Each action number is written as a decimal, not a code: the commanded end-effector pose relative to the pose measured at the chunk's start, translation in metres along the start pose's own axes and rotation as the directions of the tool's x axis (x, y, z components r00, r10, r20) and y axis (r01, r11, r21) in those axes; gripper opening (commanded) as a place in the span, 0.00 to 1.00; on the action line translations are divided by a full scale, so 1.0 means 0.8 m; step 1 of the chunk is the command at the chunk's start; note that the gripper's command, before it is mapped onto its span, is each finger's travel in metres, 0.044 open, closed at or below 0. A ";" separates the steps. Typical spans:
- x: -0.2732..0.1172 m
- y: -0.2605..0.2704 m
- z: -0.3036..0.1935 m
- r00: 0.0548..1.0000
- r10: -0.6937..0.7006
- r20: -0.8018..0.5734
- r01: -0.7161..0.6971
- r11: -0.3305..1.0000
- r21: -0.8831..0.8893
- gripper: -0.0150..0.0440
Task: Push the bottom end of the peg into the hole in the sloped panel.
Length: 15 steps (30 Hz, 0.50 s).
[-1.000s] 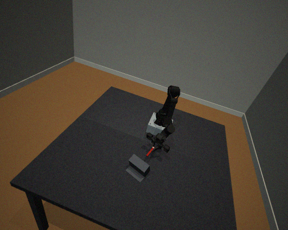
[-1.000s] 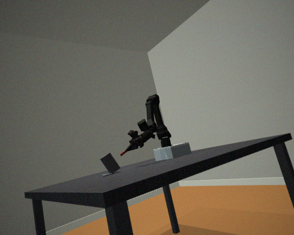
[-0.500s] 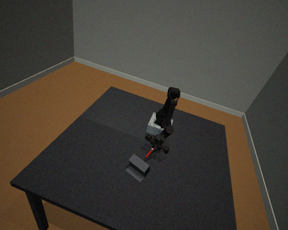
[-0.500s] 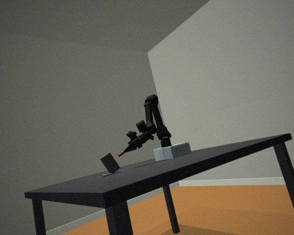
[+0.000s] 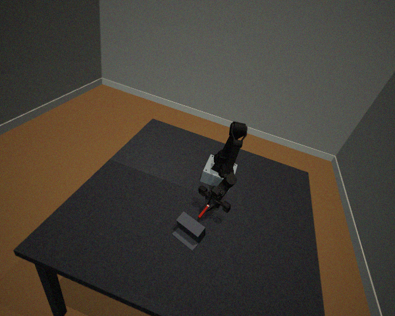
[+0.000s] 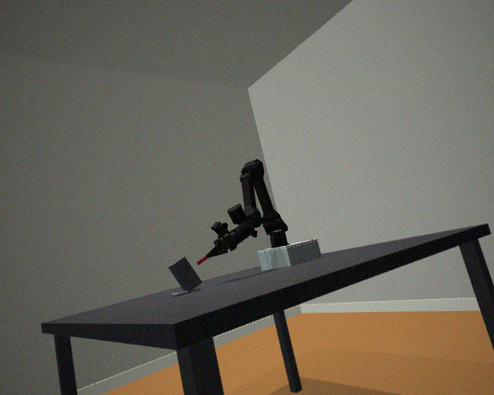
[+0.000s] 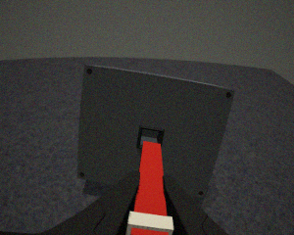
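Observation:
The red peg [image 5: 203, 211] [image 6: 202, 260] [image 7: 151, 181] has flat sides and a white band near its top end. My gripper [image 5: 208, 208] [image 6: 207, 256] is shut on it and holds it tilted, clear of the table, its free end toward the panel. The grey sloped panel [image 5: 191, 224] [image 6: 184, 274] [image 7: 113, 108] stands in front. Its square hole [image 7: 151, 133] shows in the wrist view just beyond the peg's far end, which covers the hole's lower part. In the exterior view a gap shows between peg and panel.
The dark table [image 5: 122, 217] [image 6: 247, 293] carries the panel and the arm's pale base block [image 5: 209, 177] [image 6: 281, 257]. A lighter grey foot plate [image 5: 185, 239] lies behind the panel. Dark screw dots mark the panel's corners in the wrist view.

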<state>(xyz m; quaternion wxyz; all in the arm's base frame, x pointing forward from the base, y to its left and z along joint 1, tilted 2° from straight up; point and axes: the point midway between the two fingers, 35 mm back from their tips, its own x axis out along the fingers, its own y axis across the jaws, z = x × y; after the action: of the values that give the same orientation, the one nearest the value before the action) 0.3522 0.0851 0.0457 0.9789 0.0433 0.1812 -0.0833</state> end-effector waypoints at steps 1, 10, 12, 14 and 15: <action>0.004 0.000 -0.005 1.000 0.003 -0.004 -0.003 1.000 -0.007 0.25; 0.007 0.000 -0.005 1.000 0.003 -0.003 -0.003 1.000 -0.006 0.25; 0.010 0.000 -0.004 1.000 0.003 -0.003 -0.003 1.000 -0.006 0.25; 0.013 0.000 -0.003 1.000 0.003 -0.002 -0.003 1.000 -0.006 0.25; 0.015 0.000 -0.003 1.000 0.003 -0.002 -0.003 1.000 -0.006 0.25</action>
<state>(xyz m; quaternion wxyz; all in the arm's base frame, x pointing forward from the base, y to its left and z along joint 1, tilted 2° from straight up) 0.3587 0.0837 0.0432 0.9794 0.0454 0.1784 -0.0828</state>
